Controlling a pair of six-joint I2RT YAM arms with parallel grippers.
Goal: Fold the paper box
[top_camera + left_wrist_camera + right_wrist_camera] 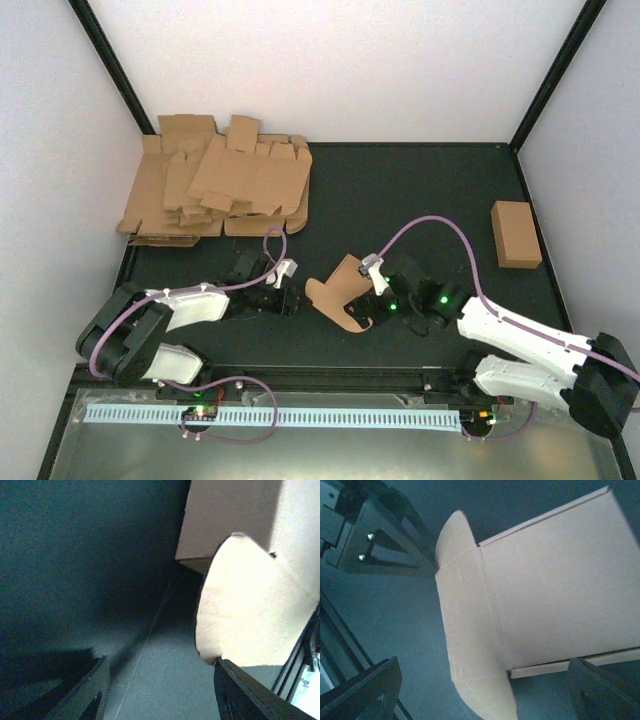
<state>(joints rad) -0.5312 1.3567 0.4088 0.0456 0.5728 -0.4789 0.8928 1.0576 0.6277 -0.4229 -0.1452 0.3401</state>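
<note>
The paper box point(340, 290), a brown blank with rounded flaps, stands partly raised on the dark mat between my two grippers. The left gripper point(290, 298) sits just left of it. In the left wrist view the left gripper point(160, 659) is open over bare mat, and a rounded flap point(250, 615) touches the tip of its right finger point(245, 695). The right gripper point(372, 300) is at the box's right side. In the right wrist view the box's panel point(555, 585) and curved flap point(470, 655) lie between the wide-open fingers of the right gripper point(484, 661), which are not pressing on it.
A thick heap of flat brown blanks point(225, 185) lies at the back left. A folded brown carton point(516, 234) rests at the right edge of the mat. White walls and black frame posts point(545, 80) enclose the area. A perforated strip point(300, 415) runs along the near edge.
</note>
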